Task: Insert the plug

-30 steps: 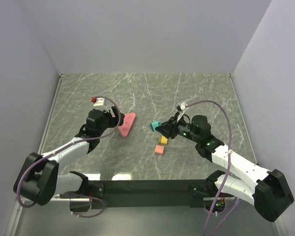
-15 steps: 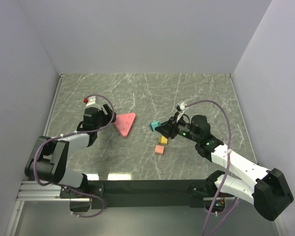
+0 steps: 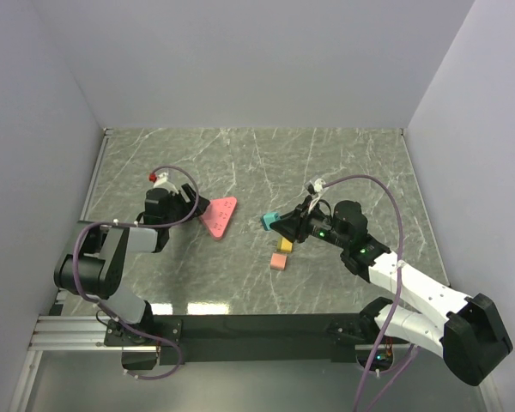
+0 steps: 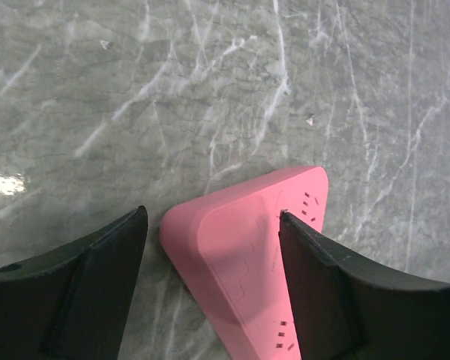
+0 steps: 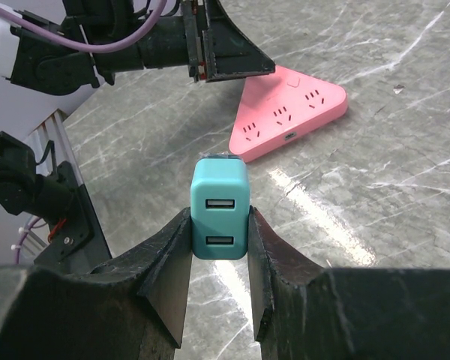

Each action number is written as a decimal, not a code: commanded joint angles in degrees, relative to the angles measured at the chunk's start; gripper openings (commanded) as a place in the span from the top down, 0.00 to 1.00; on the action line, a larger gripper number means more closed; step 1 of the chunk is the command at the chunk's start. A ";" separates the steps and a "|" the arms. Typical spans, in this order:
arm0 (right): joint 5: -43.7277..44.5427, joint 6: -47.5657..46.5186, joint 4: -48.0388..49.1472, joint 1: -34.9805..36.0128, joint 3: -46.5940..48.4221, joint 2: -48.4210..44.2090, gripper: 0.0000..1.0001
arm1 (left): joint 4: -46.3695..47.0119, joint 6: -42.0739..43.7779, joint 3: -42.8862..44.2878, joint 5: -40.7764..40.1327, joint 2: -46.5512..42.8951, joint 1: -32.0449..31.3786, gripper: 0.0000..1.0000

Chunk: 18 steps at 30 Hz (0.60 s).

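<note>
Since half a second ago the left arm point(image 3: 120, 245) has folded in tighter toward its base on the marble table point(image 3: 343, 163), and the right arm point(image 3: 412, 287) hasn't budged. Left gripper point(image 4: 210, 217) is spread wide around a corner of the flat pink triangular power strip point(image 4: 247, 277), while the right gripper point(image 5: 220, 232) pinches the teal plug point(image 5: 220, 206) up off the table, apart from the strip, with a small yellow block point(image 3: 285, 245) and pink block point(image 3: 278, 262) lying near it.
</note>
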 commanded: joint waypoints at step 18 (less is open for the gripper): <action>1.43 0.08 2.80 -0.21 2.73 0.29 1.00 | 7.64 -4.96 -2.49 7.32 1.83 0.09 0.95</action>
